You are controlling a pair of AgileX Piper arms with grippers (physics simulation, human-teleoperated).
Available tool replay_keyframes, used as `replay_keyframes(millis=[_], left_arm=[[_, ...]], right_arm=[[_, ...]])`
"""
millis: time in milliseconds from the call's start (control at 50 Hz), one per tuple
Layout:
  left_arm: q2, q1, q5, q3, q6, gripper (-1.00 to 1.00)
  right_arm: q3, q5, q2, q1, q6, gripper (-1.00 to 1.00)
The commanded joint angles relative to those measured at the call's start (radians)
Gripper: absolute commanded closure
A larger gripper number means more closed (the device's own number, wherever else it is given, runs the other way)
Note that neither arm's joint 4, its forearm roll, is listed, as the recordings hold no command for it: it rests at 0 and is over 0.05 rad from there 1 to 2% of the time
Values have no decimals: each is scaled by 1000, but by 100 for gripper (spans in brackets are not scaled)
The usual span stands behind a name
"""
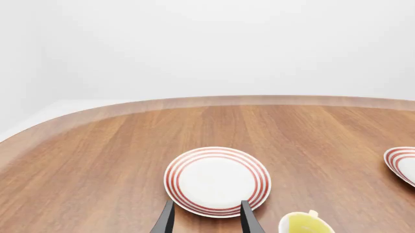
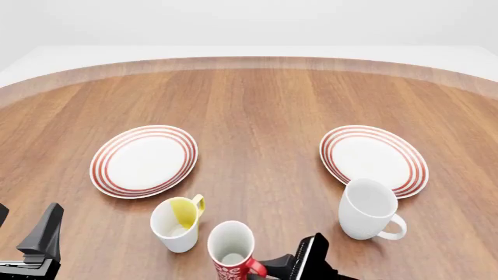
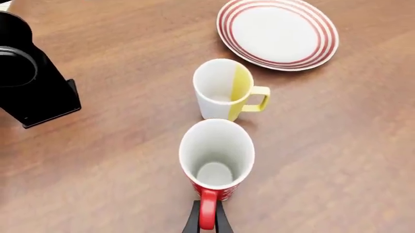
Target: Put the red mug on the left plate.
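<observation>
Wood table (image 2: 265, 105); red mug (image 2: 232, 249) empty, handle pinched by right gripper (image 3: 207, 221); left plate (image 2: 144, 160) bare; left gripper (image 1: 206, 218) spread

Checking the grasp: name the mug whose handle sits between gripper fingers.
The red mug: its red handle sits between the right gripper fingers. The white-and-yellow mug and plain white mug stand free.

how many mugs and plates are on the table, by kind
mugs: 3 – red mug, white-and-yellow mug, plain white mug
plates: 2 – left plate, right plate
total: 5
</observation>
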Motion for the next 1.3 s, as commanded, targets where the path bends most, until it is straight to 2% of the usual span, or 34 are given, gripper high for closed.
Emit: replay_keyframes(millis=[20, 460, 860, 980, 1300], left_arm=[[0, 0, 0, 0, 0, -100], [0, 0, 0, 0, 0, -100], [0, 0, 0, 0, 0, -100], [0, 0, 0, 0, 0, -100], [0, 0, 0, 0, 0, -100]], right_arm=[[-10, 50, -75, -3, -16, 100], [-29, 80, -164, -50, -68, 100], [-81, 67, -158, -93, -117, 100], [-111, 72, -153, -106, -116, 100], [-234, 110, -113, -199, -181, 100]])
